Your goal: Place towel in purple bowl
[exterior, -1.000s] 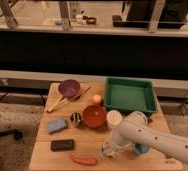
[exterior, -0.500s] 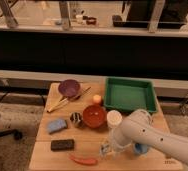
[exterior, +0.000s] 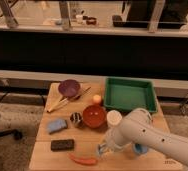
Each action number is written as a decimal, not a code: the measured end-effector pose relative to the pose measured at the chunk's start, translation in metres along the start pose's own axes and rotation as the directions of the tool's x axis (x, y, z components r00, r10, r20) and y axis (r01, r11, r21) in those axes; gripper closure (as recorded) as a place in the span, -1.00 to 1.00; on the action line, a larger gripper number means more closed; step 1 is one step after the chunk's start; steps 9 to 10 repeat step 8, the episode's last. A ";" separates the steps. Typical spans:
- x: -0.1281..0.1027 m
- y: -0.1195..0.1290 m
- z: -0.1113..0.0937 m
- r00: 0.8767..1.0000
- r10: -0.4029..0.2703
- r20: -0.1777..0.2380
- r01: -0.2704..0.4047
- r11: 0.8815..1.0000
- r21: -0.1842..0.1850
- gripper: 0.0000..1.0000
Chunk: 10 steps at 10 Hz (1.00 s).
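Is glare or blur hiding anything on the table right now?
Camera view: soft overall, no strong glare on the table; purple bowl reads clearly; the pincer sits low at the front edge, blurred behind the arm; no towel discernible.

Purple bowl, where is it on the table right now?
The purple bowl sits at the table's far left, beside the chopsticks; the gripper is down at the near edge.

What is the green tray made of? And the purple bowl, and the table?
The green tray looks like plastic: one even colour, smooth moulded rim. The purple bowl seems plastic or glazed ceramic; its inside shines a little. The table looks like pale wood, matte and light tan. The gripper hangs low over the table's front edge.
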 end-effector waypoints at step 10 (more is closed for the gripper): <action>-0.047 -0.026 -0.017 0.997 -0.071 -0.002 0.071 0.997 0.033 0.86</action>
